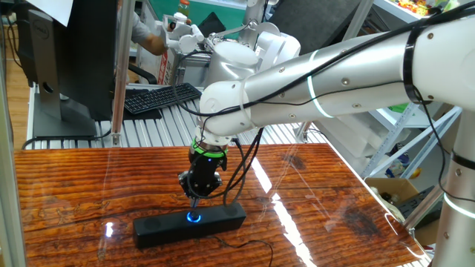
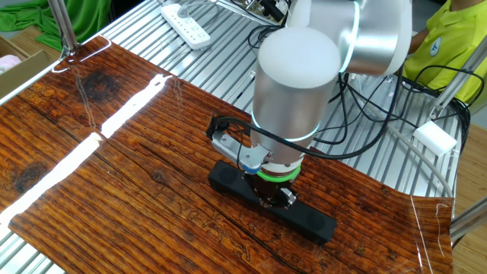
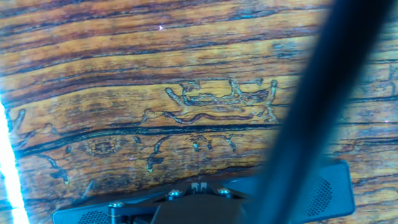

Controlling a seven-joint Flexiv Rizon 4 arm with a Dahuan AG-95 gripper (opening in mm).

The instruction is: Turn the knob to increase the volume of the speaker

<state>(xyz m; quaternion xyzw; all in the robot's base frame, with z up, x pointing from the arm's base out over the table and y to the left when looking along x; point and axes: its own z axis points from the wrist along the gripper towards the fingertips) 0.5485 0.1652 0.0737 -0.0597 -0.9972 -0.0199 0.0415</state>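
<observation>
Knob (image 1: 194,217), the small round blue-lit dial at the middle of the long matte-black speaker (image 1: 223,220), sits right under your two-finger gripper (image 1: 195,200). Its tips reach the dial; you cannot tell whether they grip it.

We see speaker (image 1: 189,222): long matte-black bar, flat on wood-grain tabletop near front edge. Knob (image 1: 194,217) at centre of its face, ringed blue, lit.

2 fixed views face the speaker (image 1: 189,222) oppositely; hand view looks down.
</observation>
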